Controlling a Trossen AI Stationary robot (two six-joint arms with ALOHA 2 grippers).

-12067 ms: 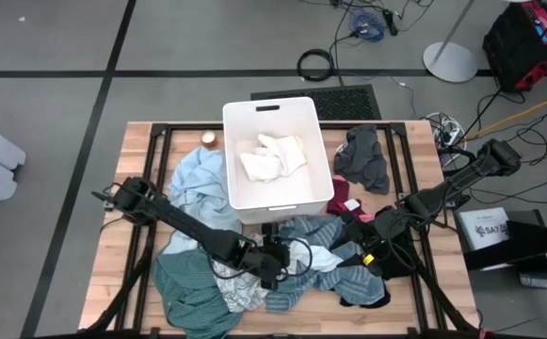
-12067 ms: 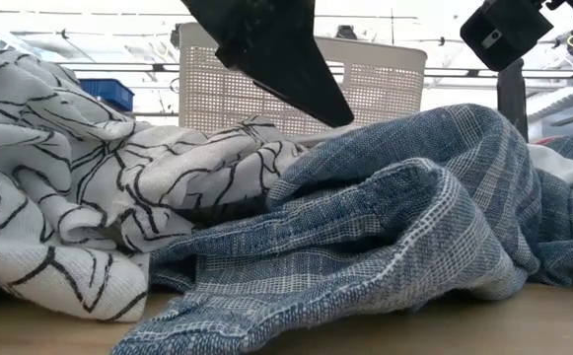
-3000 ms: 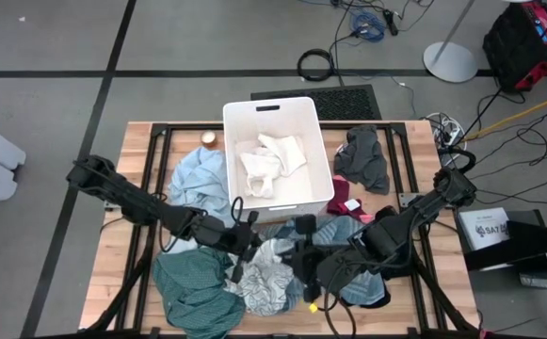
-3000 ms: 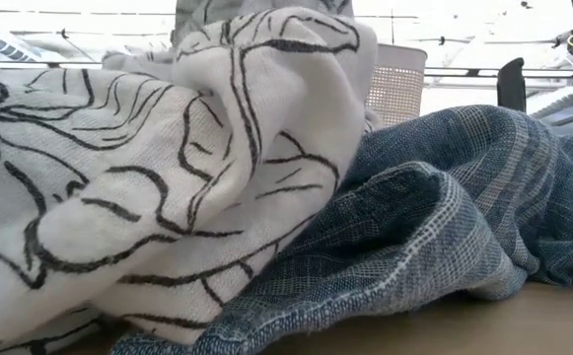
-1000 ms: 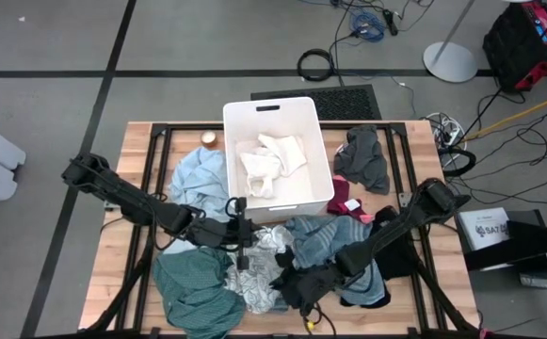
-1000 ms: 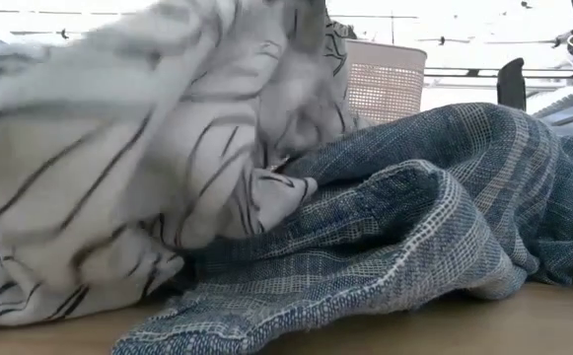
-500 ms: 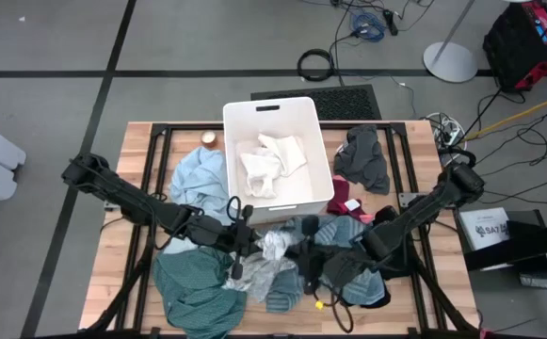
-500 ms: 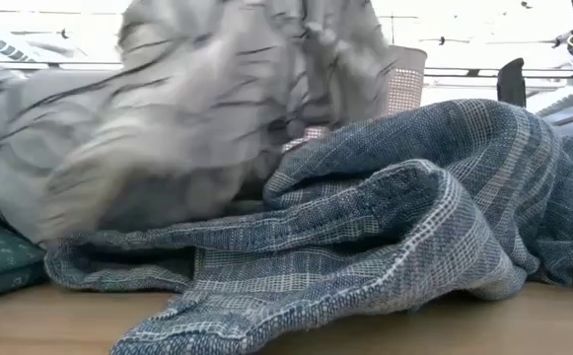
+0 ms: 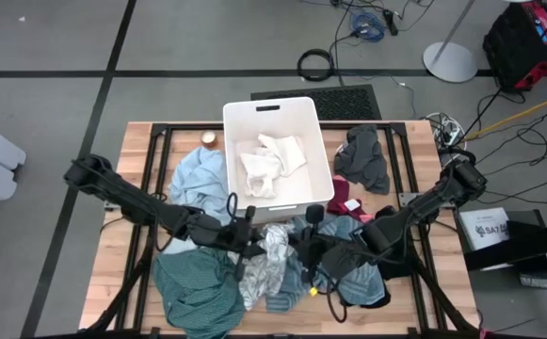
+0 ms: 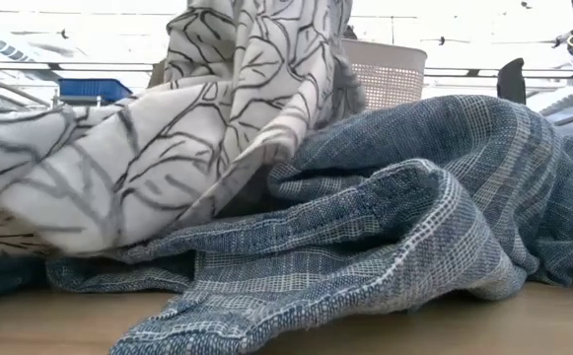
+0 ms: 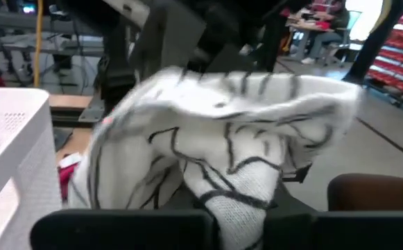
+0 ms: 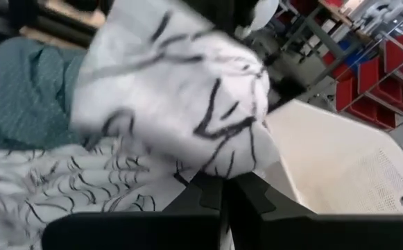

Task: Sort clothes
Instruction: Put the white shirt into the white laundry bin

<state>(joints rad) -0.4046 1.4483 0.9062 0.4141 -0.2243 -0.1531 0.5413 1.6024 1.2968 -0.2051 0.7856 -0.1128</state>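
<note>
Faintly, "SATA" on box [image 9: 486,227] (beside table [image 9: 113,273]).

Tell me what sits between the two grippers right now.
In the high view, the grey patterned garment hangs bunched between the left gripper and the right gripper, each shut on it, above the blue-grey striped garment.

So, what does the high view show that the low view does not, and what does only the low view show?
Only the high view shows the white bin's inside with white pieces, the teal garment, the dark grey garment, and both pincers, left and right, at the patterned cloth. Only the low view shows the room behind. Both show that lifted patterned cloth and the blue-grey striped garment.
</note>
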